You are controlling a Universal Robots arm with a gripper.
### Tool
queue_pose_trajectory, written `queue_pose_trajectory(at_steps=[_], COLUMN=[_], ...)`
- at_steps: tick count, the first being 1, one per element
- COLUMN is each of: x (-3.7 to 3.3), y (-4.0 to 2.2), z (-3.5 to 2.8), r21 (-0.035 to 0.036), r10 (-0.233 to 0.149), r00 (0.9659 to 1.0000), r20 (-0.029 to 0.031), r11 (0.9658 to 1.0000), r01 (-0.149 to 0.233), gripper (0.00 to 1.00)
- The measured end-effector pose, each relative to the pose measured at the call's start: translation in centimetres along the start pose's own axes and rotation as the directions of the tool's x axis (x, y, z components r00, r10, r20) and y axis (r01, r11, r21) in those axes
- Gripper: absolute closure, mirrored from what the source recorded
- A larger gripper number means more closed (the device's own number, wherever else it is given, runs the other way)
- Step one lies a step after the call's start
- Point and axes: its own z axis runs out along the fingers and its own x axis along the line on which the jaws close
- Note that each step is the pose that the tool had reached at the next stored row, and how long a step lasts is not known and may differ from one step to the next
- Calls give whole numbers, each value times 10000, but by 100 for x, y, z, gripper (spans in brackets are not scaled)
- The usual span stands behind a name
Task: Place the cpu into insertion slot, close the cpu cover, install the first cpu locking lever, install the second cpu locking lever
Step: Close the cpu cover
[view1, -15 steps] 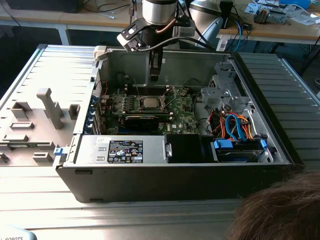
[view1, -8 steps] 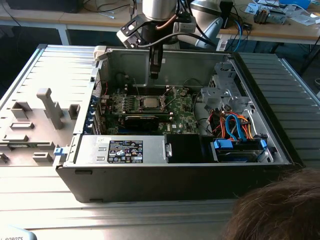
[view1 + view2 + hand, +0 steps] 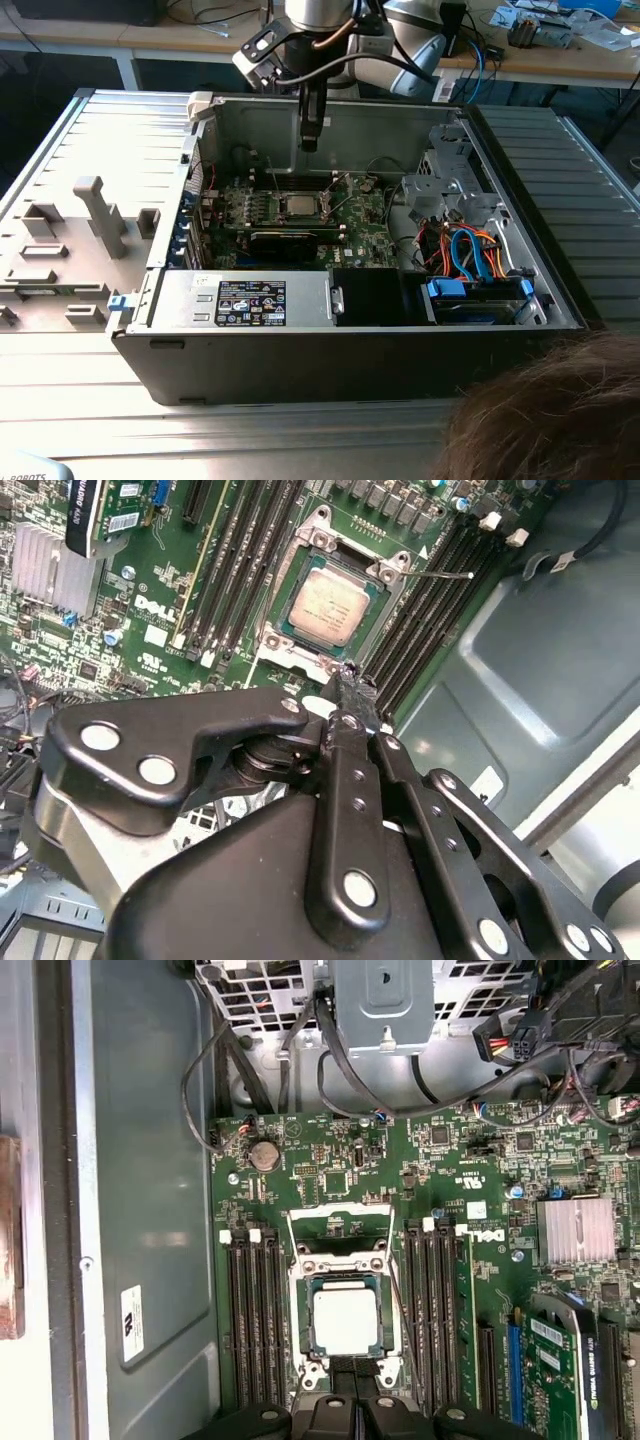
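Note:
The cpu (image 3: 345, 1320) lies flat in the insertion slot (image 3: 296, 1305) on the green motherboard, its pale metal top left bare by the silvery cpu cover (image 3: 340, 1264), which stands open at one end of the socket. In the second wrist view, a thin wire locking lever (image 3: 440, 574) sticks out from the side of the socket beside the cpu (image 3: 328, 605). My gripper (image 3: 310, 140) hangs above the board, near the case's back wall and well above the cpu (image 3: 300, 203). Its black fingers (image 3: 352, 695) are shut together on nothing, tips well above the socket frame.
Long black memory slots (image 3: 253, 1320) flank the socket on both sides. A dark card (image 3: 288, 240) stands across the board in front of the socket. Drive cage and coloured cables (image 3: 470, 250) fill the case toward the exterior view's right. Someone's hair (image 3: 545, 415) shows at the front.

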Motion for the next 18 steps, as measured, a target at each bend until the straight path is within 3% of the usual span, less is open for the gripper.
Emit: queue_pose_trajectory(at_steps=[11,13,16,18], x=[3,3,5,7], y=[-1,2,38,95], z=[-178,-183,-181,-150], r21=[1,1,82,224], r10=[-56,-91,-121,-200], r00=[10000,10000,9999,9998], r20=[0,-3,3,11], r11=[10000,10000,9999,9996], r01=[56,91,121,199], gripper=[89,89,89,89])
